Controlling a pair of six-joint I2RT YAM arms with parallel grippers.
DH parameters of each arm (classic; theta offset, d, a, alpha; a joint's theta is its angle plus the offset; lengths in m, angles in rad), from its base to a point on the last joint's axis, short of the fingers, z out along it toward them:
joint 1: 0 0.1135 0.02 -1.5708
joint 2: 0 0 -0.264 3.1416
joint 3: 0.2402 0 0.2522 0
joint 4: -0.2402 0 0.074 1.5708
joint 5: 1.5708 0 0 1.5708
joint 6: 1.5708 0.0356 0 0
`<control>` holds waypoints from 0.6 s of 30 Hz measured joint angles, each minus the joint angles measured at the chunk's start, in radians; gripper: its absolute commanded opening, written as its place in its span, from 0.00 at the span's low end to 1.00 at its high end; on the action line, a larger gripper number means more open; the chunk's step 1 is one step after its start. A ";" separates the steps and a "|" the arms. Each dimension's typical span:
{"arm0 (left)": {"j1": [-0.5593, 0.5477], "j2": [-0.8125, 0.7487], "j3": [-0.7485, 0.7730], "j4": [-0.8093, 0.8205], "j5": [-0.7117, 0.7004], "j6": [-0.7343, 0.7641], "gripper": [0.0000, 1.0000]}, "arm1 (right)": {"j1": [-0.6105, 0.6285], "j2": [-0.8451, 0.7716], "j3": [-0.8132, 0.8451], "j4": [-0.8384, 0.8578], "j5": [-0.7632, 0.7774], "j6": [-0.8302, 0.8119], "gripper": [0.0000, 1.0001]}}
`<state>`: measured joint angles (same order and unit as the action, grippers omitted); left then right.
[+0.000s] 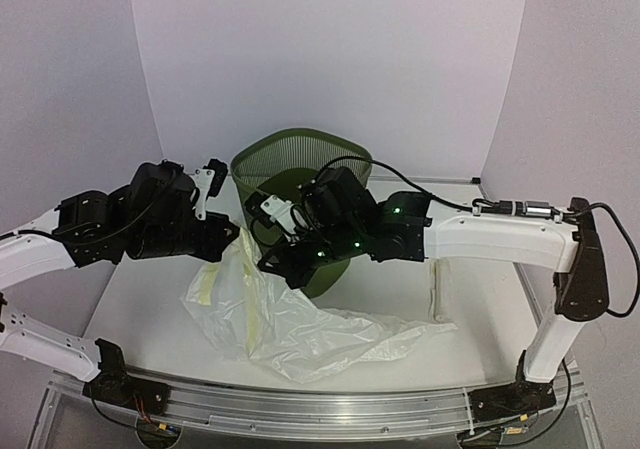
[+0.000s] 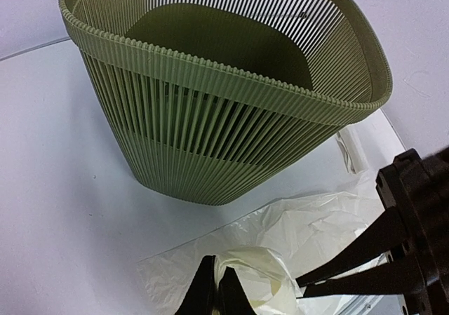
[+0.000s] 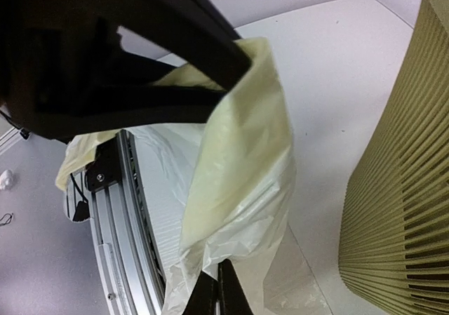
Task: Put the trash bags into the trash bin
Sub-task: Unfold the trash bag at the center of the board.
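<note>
Here the trash bag (image 1: 300,334) sprawls on the white table (image 1: 140,299) in front of the trash bin (image 1: 290,159), inside pale walls (image 1: 330,49). The wrist views show the left gripper (image 2: 214,297) and right gripper (image 3: 217,294) each pinched shut on its film. From above, the right arm (image 1: 500,234) hides the bin's front.

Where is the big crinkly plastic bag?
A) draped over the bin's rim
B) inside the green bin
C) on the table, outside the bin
C: the trash bag lies spread on the table in front of the trash bin, with none of it inside.
</note>
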<state>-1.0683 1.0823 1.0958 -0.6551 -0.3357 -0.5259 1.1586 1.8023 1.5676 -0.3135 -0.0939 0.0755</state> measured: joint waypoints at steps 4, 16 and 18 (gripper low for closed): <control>0.000 -0.029 -0.002 0.003 0.015 0.008 0.38 | -0.008 -0.013 -0.030 0.014 0.011 0.004 0.00; 0.001 -0.379 -0.155 0.226 0.301 0.122 1.00 | -0.274 -0.203 -0.127 0.047 -0.361 0.152 0.00; 0.001 -0.416 -0.172 0.291 0.389 0.129 1.00 | -0.297 -0.214 -0.126 0.065 -0.411 0.186 0.00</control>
<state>-1.0676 0.6660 0.9237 -0.3637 0.0535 -0.3964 0.8616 1.5885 1.4412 -0.2490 -0.5049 0.2619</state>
